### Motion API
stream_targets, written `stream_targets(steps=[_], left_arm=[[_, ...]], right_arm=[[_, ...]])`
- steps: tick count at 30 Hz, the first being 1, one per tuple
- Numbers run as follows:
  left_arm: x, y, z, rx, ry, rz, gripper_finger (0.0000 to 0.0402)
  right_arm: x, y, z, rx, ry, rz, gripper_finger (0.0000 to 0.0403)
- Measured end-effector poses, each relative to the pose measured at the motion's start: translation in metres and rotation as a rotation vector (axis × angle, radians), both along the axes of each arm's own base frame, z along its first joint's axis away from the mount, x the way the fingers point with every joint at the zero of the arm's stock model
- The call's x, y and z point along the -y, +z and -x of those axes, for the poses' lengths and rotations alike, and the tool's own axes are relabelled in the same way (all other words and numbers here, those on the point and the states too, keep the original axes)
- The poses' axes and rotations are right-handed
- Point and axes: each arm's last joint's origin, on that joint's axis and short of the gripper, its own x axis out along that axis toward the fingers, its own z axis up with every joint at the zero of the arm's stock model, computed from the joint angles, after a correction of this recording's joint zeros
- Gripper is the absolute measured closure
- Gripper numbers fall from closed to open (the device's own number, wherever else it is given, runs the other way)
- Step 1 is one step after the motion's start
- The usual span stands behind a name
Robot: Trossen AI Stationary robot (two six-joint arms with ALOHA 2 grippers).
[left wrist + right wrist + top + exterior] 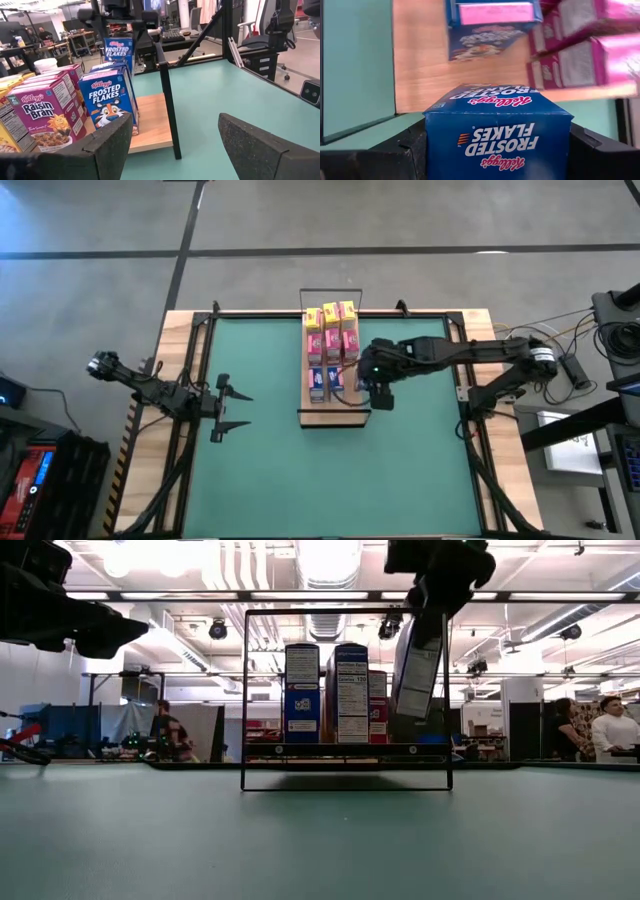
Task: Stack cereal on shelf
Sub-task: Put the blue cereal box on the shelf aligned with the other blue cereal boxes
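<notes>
Above the shelf's [336, 416] 3 o'clock edge, blue cereal box [497, 131] gripped by right gripper [383, 393], left gripper [232, 409] held open over tabletop [270, 480] at 9 o'clock.

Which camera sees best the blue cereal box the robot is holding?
The right wrist view: the held Frosted Flakes box fills it, name readable, clamped in the right tool. The low view shows it tilted in the air. The left wrist view shows it far off; from above it's hidden.

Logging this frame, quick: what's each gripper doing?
Left gripper: open, empty, over the table.
Right gripper: shut on a blue Frosted Flakes box beside the shelf.
</notes>
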Motion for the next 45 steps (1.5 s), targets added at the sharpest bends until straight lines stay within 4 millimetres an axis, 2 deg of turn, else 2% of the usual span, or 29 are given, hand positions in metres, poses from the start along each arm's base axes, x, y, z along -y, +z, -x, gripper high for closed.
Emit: stream_targets(steps=[14,32,39,45], left_arm=[[0.0,0.0,0.0,0.0,0.0,0.0,0.0125],[0.0,0.0,0.0,0.0,0.0,0.0,0.0125],[0.0,0.0,0.0,0.0,0.0,0.0,0.0125],[0.0,0.0,0.0,0.0,0.0,0.0,0.0125]], right_arm=[[0.015,-0.015,-0.026,-0.027,0.055,-0.069,0.0126],[0.018,-0.017,-0.03,-0.003,0.088,-0.124,0.0126],[0.019,-0.03,-0.037,-0.043,0.086,-0.137,0.0126],[0.021,-0.031,-0.038,-0.047,0.082,-0.139,0.0126]])
